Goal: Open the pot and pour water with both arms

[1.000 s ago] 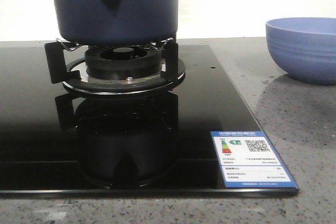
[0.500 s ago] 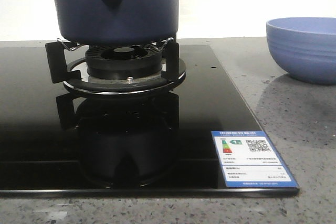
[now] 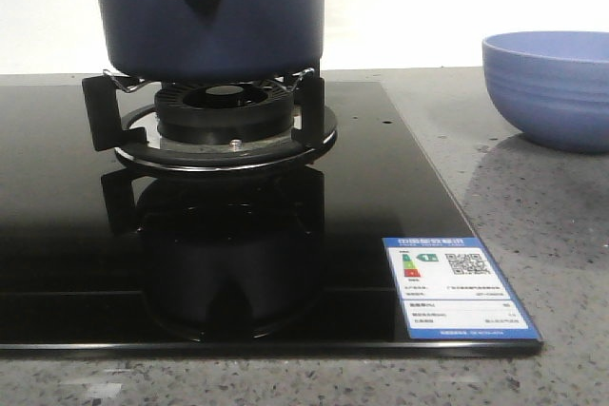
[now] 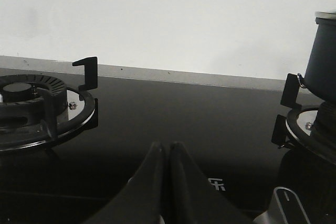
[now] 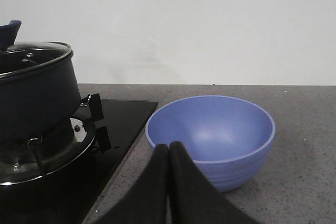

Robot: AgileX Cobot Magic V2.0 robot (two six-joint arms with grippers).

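The dark navy-blue pot (image 3: 214,11) stands on the burner grate (image 3: 219,121) of the black glass hob, its stub handle with a round hole facing the front camera. In the right wrist view the pot (image 5: 31,100) carries a glass lid (image 5: 34,56) with a metal rim. It also shows at the edge of the left wrist view (image 4: 321,59). My left gripper (image 4: 168,146) is shut and empty, low over the hob between the two burners. My right gripper (image 5: 169,148) is shut and empty, in front of the light-blue bowl (image 5: 210,137), beside the pot.
The light-blue ribbed bowl (image 3: 550,87) sits on the grey speckled counter right of the hob. A second burner (image 4: 37,106) with no pot is at the hob's left. A blue-and-white energy label (image 3: 459,287) is stuck on the hob's front right corner. A white wall stands behind.
The front view has shifted very slightly; the pot, bowl and hob stand as before.
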